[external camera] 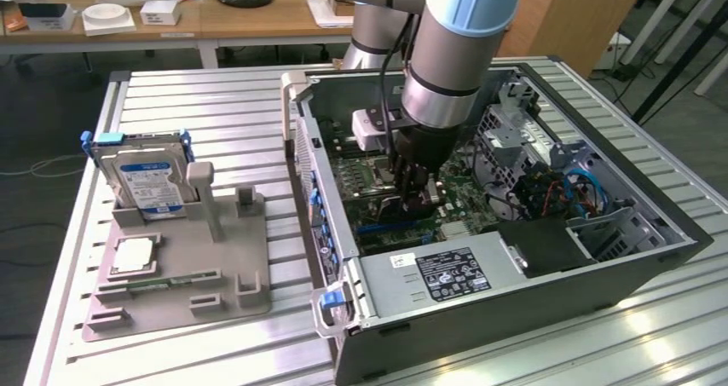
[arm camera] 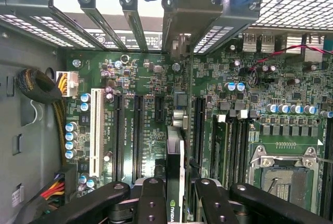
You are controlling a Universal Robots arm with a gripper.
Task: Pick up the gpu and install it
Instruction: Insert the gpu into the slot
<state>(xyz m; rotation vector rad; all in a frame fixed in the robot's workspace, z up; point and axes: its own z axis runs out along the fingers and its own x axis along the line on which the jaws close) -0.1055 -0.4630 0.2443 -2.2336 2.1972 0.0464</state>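
You are holding the gpu (arm camera: pixel 175 174) edge-on over the motherboard (arm camera: pixel 145 73) slots inside the computer case (external camera: pixel 489 335); jaws are clamping its sides.

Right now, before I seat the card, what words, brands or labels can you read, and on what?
"NVIDIA", beside its logo: along the edge of the thin black gpu card.
White print on the green motherboard: too small to read.
Black label on the grey metal power supply box: too small to read.
Blue-and-white label on the silver hard drive: blurred, unreadable.
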